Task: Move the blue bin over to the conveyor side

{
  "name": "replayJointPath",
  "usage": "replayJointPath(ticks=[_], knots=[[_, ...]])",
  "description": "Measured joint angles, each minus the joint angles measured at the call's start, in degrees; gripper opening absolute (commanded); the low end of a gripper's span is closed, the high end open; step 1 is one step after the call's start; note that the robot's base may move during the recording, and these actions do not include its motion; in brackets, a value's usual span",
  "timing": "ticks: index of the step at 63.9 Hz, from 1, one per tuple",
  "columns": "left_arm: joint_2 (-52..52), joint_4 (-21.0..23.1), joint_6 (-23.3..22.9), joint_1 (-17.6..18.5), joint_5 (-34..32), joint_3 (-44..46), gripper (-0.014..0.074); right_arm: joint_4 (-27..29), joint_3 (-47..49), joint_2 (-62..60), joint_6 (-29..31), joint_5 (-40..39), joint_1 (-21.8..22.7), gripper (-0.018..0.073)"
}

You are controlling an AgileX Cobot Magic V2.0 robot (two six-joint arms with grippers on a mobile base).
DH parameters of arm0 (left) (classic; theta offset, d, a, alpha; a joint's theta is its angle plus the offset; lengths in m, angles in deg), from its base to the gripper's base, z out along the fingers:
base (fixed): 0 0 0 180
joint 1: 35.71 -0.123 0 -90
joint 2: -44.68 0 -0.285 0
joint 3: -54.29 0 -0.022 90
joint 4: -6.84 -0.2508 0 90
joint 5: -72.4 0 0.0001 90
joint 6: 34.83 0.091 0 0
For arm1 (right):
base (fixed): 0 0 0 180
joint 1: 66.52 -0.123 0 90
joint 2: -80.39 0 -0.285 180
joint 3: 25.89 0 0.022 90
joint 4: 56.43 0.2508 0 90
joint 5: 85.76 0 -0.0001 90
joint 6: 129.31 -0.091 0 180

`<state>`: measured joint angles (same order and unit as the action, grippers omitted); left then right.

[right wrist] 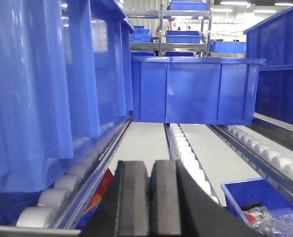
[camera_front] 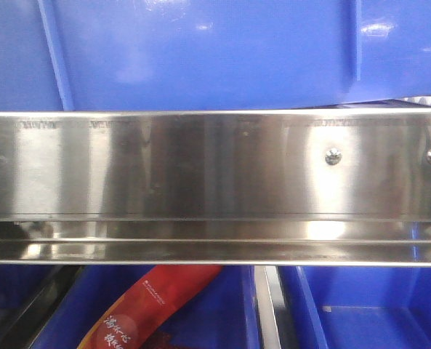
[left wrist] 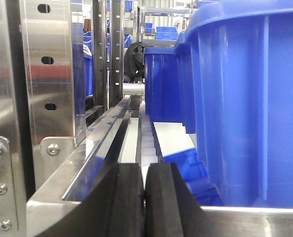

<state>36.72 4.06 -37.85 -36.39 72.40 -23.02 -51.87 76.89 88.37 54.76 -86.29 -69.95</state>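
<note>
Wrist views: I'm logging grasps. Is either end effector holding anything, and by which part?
Nothing is held. The left end effector and the right end effector are both shut, with nothing between them.

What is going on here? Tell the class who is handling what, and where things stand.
A two-armed robot is working at a roller rack of blue bins. Its left hand and right hand are both shut on nothing. The large blue bin sits on white rollers beside the hands, behind a steel rail, and is not gripped yet. Below the rail, a lower bin holds a red packet.
</note>
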Motion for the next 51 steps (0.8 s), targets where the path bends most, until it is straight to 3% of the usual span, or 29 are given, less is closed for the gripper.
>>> replayJointPath(ticks=[51], knots=[[0.0, 0.0, 0.0, 0.0, 0.0, 0.0, 0.0003, 0.0, 0.0, 0.0, 0.0, 0.0, 0.0, -0.0088]])
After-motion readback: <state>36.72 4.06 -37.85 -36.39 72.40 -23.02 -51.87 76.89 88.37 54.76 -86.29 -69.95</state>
